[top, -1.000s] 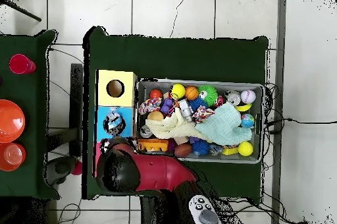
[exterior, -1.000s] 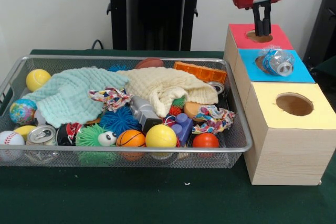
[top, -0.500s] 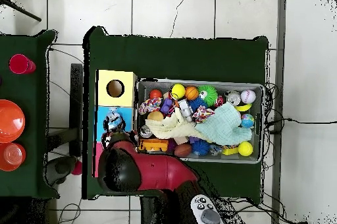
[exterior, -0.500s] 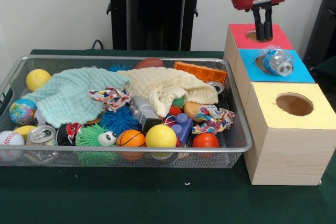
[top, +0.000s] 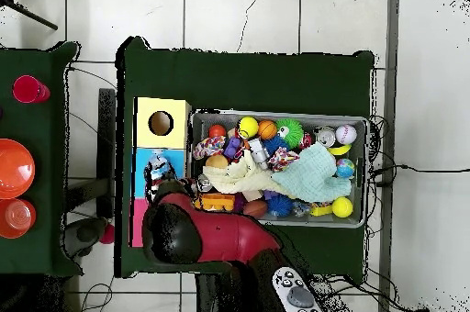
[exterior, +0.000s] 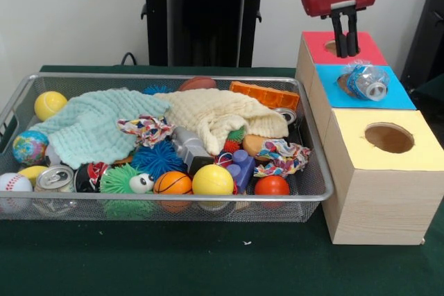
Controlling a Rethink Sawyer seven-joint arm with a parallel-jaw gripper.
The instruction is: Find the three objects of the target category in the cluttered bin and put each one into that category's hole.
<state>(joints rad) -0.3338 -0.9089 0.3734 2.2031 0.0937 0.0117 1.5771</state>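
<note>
A dark green surface [exterior: 208, 268] is seen carrying a wire mesh bin [exterior: 316, 192] crammed with toys, with a row of three wooden boxes set against its side, topped yellow [exterior: 361, 129], blue [exterior: 402, 95] and red [exterior: 371, 50], each top cut with a round hole. A crushed clear plastic bottle [exterior: 366, 81] is seen lying tilted on the blue top, resting over that box's hole and not dropped through. The red and black gripper [exterior: 345, 45] is shown hanging above the blue top, its two dark fingers [exterior: 338, 32] drawn close together with nothing visible between them; whether they are fully clenched cannot be told. Inside the bin, a pale green cloth [exterior: 97, 126] and a cream cloth [exterior: 215, 112] are spread over the clutter, an orange block [exterior: 263, 93] is laid along the far wall, and a silver can [exterior: 55, 178] stands near a baseball [exterior: 14, 184] in one near corner. A yellow ball [exterior: 212, 179], a small basketball [exterior: 172, 183] and an orange ball [exterior: 271, 186] are lined along the near wall, beside a green spiky toy [exterior: 121, 179]. A plain white wall [exterior: 69, 12] is seen behind. From above, the surface is shown standing on a white tiled floor [top: 275, 15], with a second green table [top: 37, 143] to one side bearing an orange bowl [top: 14, 168] and red cups [top: 30, 89]
</note>
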